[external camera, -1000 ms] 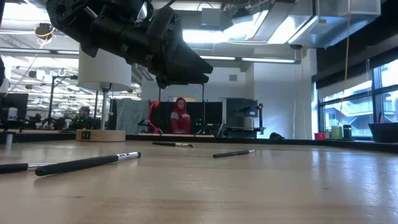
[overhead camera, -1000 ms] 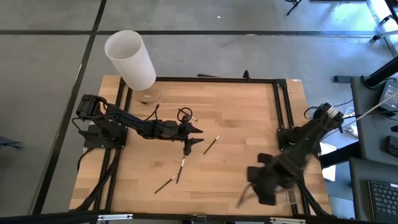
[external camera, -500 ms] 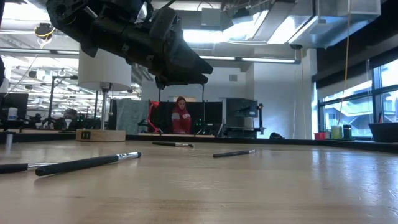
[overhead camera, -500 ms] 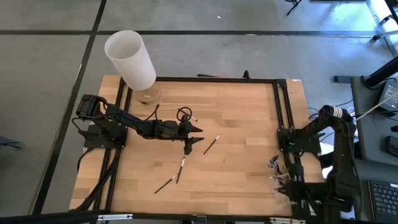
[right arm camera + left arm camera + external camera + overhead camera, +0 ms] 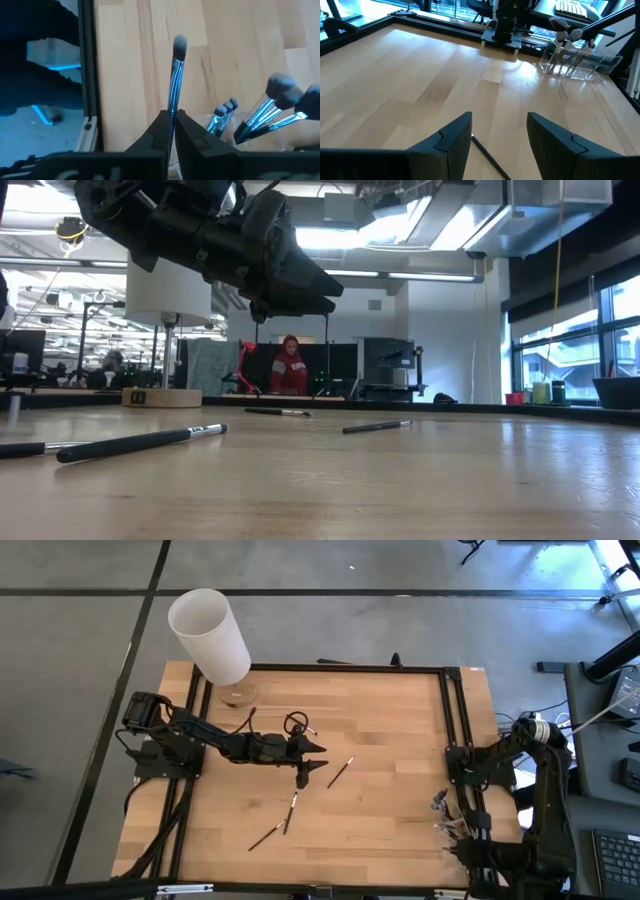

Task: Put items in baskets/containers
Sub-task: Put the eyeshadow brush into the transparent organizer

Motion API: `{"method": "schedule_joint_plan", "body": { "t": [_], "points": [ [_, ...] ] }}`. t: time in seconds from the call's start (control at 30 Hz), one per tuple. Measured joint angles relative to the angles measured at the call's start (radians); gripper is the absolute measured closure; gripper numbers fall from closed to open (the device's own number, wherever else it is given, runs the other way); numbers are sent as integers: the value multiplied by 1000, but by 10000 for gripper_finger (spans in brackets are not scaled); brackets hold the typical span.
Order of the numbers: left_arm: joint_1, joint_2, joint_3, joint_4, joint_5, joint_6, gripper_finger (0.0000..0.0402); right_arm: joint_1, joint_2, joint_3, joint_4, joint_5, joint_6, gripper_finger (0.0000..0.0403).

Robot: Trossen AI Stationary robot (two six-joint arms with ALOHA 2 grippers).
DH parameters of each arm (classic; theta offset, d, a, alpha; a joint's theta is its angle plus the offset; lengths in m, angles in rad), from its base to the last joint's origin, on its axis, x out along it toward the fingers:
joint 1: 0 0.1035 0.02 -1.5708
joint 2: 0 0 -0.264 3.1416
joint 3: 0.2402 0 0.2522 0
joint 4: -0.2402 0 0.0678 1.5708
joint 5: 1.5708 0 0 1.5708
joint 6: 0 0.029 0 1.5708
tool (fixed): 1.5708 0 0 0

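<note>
Four loose brushes lie on the wooden table: one just right of the left gripper, one beside a dark ring, and two crossing each other nearer the front. The left gripper hangs over the middle of the table with its fingers about half open and nothing in them. The right gripper is at the front right corner, pinched tight on one brush. The clear holder sits at that corner with several brushes standing in it. A white lamp stands at the back left.
</note>
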Motion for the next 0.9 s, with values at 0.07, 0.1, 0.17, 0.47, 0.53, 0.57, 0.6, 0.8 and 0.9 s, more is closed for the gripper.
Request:
{"method": "schedule_joint_plan", "body": {
  "t": [0.07, 0.1, 0.17, 0.47, 0.53, 0.57, 0.6, 0.8, 0.9],
  "points": [
    [0, 0, 0, 0, 0, 0, 217, 0, 5, -1, 11, -1, 27, 384],
    [0, 0, 0, 0, 0, 0, 217, 0, 6, -1, 18, -1, 42, 384],
    [0, 0, 0, 0, 0, 0, 217, 0, 6, -3, 34, -1, 49, 384],
    [0, 0, 0, 0, 0, 0, 217, -45, 12, 0, -26, -125, 24, 371],
    [0, 0, 0, 0, 0, 0, 217, -80, 12, 0, -56, -157, -34, 371],
    [0, 0, 0, 0, -1, 0, 217, -101, 12, 0, -58, -173, -79, 373],
    [1, 0, 0, 1, -5, 0, 217, -122, 13, 2, -51, -187, -129, 376],
    [2, 0, 0, 16, -6, 0, 217, -209, 13, 3, -14, -222, -333, 383],
    [2, 0, 0, 16, 2, 0, 217, -221, 20, 0, 20, -280, -357, 378]
  ]
}}
